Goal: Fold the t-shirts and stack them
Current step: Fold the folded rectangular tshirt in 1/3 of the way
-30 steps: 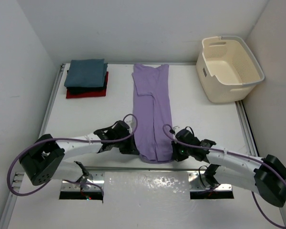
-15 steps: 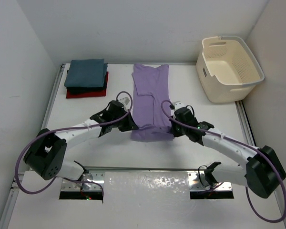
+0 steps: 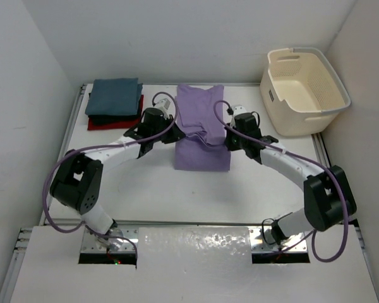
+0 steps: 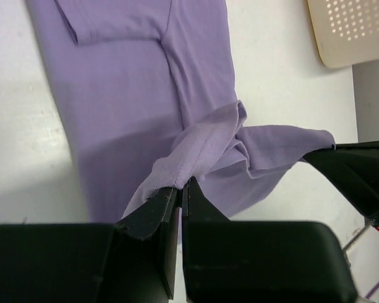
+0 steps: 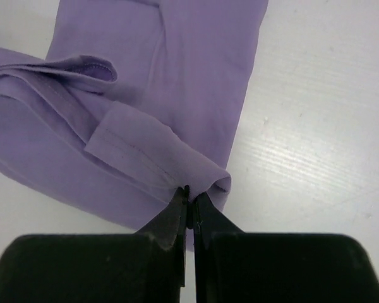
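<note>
A lavender t-shirt (image 3: pixel 202 151) lies lengthwise mid-table, its near end doubled back over the rest. My left gripper (image 3: pixel 175 134) is shut on the hem's left corner (image 4: pixel 196 154), and the cloth rises in a bunched ridge from the closed jaws of the left gripper (image 4: pixel 182 184). My right gripper (image 3: pixel 228 137) is shut on the right corner, a rolled fold of hem (image 5: pixel 205 173) pinched at the tips of the right gripper (image 5: pixel 191 192). At the far left sits a folded stack: teal-blue t-shirt (image 3: pixel 115 96) on top, black t-shirt (image 3: pixel 101 118) under it, red t-shirt (image 3: pixel 117 124) at the bottom.
A cream perforated laundry basket (image 3: pixel 325 101) stands at the far right corner, and its rim (image 4: pixel 354 38) also shows in the left wrist view. White walls close in the table on three sides. A metal rail (image 3: pixel 196 222) runs along the near edge.
Both grippers, shut on the lavender t-shirt's near hem, have carried it from the near edge toward the far end. The shirt's near half is now being folded over itself.
</note>
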